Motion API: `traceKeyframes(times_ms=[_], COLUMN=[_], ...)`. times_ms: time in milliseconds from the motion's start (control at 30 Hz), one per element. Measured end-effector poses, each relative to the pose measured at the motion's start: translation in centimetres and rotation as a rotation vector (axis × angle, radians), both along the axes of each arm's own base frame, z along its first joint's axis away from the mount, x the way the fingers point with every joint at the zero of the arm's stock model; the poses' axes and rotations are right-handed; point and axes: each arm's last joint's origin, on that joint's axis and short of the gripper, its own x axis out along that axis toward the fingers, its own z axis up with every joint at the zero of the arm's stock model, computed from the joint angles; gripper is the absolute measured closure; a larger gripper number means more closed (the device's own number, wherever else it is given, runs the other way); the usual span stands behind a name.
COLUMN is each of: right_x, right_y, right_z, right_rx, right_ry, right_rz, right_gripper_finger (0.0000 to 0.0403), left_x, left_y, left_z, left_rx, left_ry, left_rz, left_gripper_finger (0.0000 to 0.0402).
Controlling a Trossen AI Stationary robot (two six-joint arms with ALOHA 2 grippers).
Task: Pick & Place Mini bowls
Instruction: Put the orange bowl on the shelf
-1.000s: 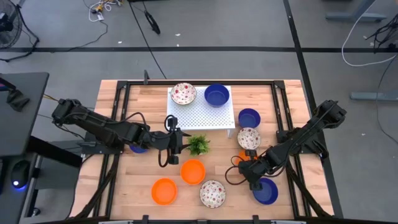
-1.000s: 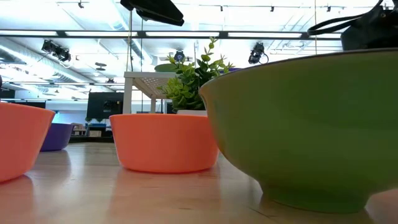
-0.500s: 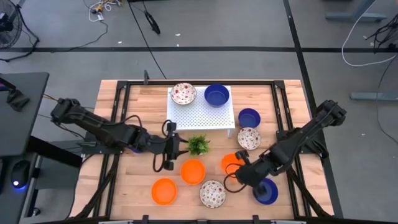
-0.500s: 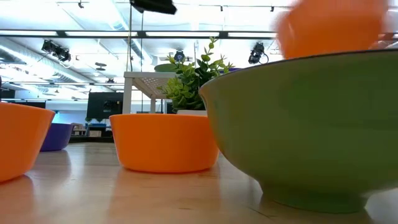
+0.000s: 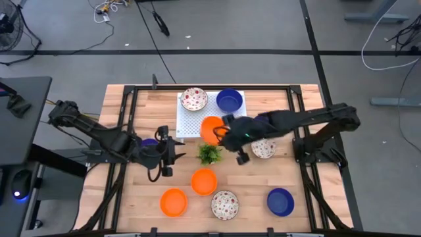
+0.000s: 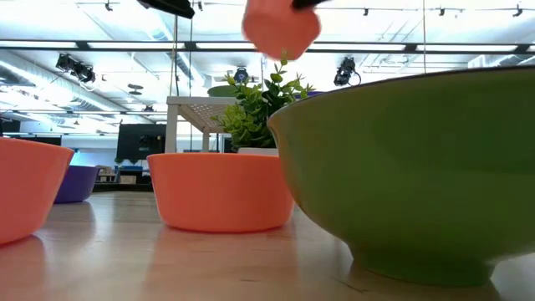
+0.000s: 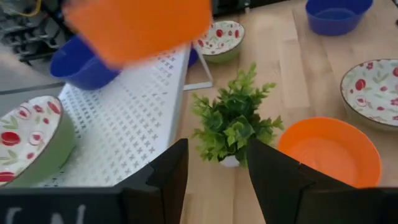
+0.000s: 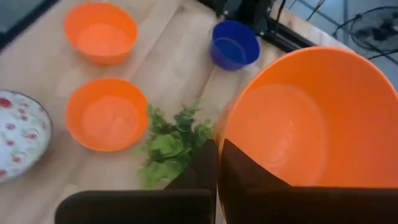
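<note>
My right gripper (image 5: 224, 131) pinches 1 plain orange mini bowl (image 5: 212, 129) above the white perforated rack (image 5: 197, 121); my left gripper (image 5: 167, 150), fingers spread, waits beside the green leafy plant (image 5: 209, 154).

We note right gripper (image 5: 225, 129) carried orange bowl (image 5: 212, 130) from 4 o'clock up over rack (image 5: 197, 122); left gripper (image 5: 170, 153) retreated toward 9 o'clock.

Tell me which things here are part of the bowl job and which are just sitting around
Job: orange bowl held by the right gripper; speckled bowl and blue bowl on the rack.
Lying about: plant; left gripper, open, waiting beside it.
</note>
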Motion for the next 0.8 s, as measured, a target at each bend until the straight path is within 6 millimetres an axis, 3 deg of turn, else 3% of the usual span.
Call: traceKeyframes(times_ms=[167, 300, 800], right_x=[2.5, 3.1, 3.3], right_y=[-2.7, -3.9, -4.7], right_z=[-2.9, -4.2, -4.8], right_rx=[-0.043, -0.049, -0.05], right_ry=[0.069, 0.127, 0.154], right_rz=[-0.023, -0.049, -0.069], right_gripper_finger=[0.04, 0.04, 0.0373], left_x=[-0.1, -0.1, -0.1], left_y=[-0.2, -0.2, -0.2], left_z=[0.0, 0.0, 0.0], left_rx=[0.011, 0.012, 0.013], left_ry=[-0.002, -0.002, -0.001], left_rz=[-0.003, -0.003, -0.004], left_gripper_finger=[0.0234, 0.0234, 0.0234])
